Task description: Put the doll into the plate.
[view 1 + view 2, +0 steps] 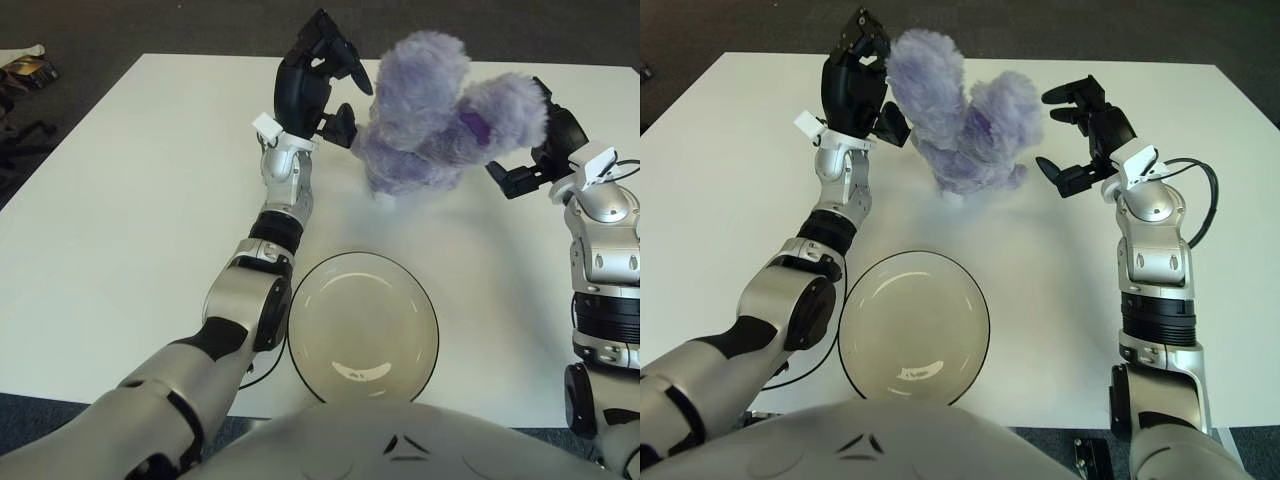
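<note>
doll [960,130] on table [730,200], far side | left hand [855,85] at its left | right hand [1085,135] at its right | plate [914,327] before it, near edge
</note>
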`<action>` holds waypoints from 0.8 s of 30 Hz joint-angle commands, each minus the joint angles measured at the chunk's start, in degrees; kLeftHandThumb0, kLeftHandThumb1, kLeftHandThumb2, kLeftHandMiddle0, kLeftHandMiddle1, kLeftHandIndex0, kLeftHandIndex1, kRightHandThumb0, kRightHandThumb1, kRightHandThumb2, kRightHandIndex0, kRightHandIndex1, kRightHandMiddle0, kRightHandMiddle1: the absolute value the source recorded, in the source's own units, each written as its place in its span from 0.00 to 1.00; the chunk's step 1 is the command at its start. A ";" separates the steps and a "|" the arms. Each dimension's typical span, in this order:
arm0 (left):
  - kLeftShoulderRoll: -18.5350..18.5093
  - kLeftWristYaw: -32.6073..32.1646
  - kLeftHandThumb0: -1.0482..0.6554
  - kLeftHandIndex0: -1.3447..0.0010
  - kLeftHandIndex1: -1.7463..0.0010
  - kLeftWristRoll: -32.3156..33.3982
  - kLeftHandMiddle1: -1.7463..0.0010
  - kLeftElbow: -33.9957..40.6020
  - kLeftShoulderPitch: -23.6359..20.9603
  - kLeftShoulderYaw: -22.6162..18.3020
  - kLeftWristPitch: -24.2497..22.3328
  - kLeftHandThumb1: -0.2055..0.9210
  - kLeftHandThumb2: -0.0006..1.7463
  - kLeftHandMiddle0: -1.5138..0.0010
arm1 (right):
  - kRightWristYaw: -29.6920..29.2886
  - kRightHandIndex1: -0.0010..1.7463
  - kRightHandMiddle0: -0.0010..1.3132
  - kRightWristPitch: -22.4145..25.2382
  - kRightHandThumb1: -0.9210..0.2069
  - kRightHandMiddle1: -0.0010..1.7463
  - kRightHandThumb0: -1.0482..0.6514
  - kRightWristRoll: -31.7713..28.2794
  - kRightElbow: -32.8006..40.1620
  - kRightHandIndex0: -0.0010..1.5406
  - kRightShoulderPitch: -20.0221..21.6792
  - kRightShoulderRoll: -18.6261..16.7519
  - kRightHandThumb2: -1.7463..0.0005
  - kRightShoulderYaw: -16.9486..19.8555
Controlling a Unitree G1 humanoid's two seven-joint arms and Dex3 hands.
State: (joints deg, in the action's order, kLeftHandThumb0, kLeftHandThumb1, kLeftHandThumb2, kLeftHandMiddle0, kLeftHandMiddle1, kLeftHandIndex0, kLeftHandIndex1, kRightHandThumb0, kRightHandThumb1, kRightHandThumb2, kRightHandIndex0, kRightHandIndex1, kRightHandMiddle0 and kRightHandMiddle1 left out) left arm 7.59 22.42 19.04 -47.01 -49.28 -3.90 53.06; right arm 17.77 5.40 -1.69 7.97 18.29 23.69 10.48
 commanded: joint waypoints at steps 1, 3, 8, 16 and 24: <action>0.91 1.39 0.62 0.46 0.00 0.26 0.18 0.58 0.14 -0.38 -0.57 0.13 0.93 0.37 | 0.85 0.62 0.03 -1.73 0.83 0.79 0.69 -3.31 0.78 0.04 -0.33 -0.77 0.12 1.17; 0.90 1.61 0.62 0.46 0.00 0.10 0.18 0.50 0.12 -0.47 -0.22 0.13 0.93 0.37 | 1.10 0.64 0.06 -2.60 0.83 0.79 0.68 -3.87 0.70 0.06 -0.38 -0.70 0.13 1.15; 0.33 0.35 0.62 0.48 0.00 -2.63 0.16 -0.50 -0.20 -0.54 1.91 0.13 0.94 0.36 | 0.67 0.66 0.09 -4.15 0.82 0.79 0.62 -2.22 0.69 0.08 -0.71 0.35 0.16 0.51; -0.59 -0.43 0.62 0.49 0.00 -4.37 0.11 -1.05 -0.60 -1.42 2.23 0.12 0.97 0.37 | 1.64 0.67 0.11 -1.96 0.83 0.80 0.62 -2.37 2.42 0.07 -1.52 1.45 0.16 0.20; -1.23 -1.53 0.62 0.49 0.00 -5.72 0.11 -1.62 -0.85 -2.20 3.43 0.12 0.97 0.36 | 1.19 0.65 0.12 0.31 0.85 0.79 0.67 -0.39 5.01 0.07 -2.59 2.82 0.13 0.11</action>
State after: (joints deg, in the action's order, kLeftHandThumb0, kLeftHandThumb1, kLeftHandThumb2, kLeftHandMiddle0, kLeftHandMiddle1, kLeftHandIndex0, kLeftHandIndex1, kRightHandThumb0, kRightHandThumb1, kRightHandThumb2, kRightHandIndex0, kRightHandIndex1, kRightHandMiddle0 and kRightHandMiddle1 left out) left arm 6.69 21.96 14.05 -48.12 -49.28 -5.58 55.51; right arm 19.53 5.06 -3.33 11.36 16.31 25.33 10.68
